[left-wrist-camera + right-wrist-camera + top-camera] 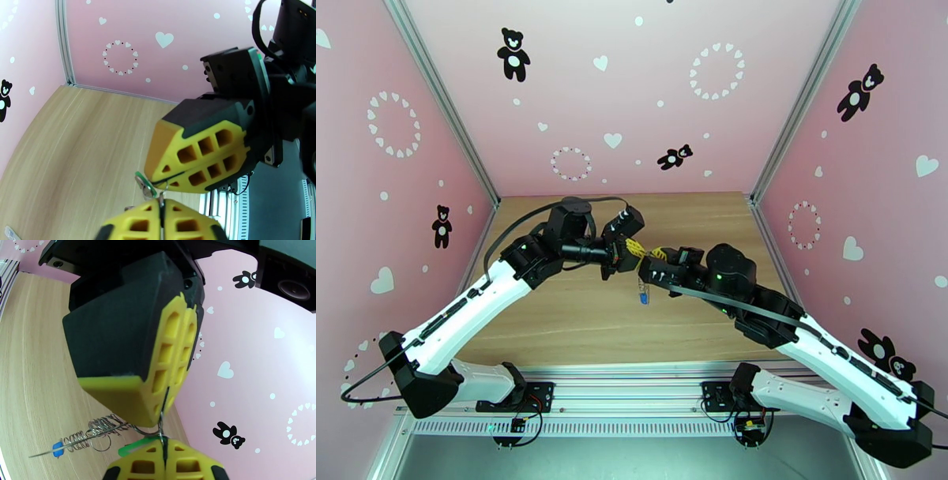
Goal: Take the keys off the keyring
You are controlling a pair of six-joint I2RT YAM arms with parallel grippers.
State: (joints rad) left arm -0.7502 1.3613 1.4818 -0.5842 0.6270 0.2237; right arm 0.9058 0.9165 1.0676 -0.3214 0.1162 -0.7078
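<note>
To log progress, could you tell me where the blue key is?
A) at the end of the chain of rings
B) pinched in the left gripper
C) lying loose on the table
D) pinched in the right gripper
A: the blue key sits at the end of the chain of rings on the keyring, apart from the left gripper and right gripper.

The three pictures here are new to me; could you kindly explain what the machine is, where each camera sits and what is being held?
It is two robot arms bolted at the near edge of a wooden table. One picture looks down from above and behind them; the other two come from a camera on each wrist. The left pincer and right pincer meet tip to tip, both shut on the keyring, held up in the air. Its blue key dangles; the green key sticks out beside the right pincer's tips.
</note>
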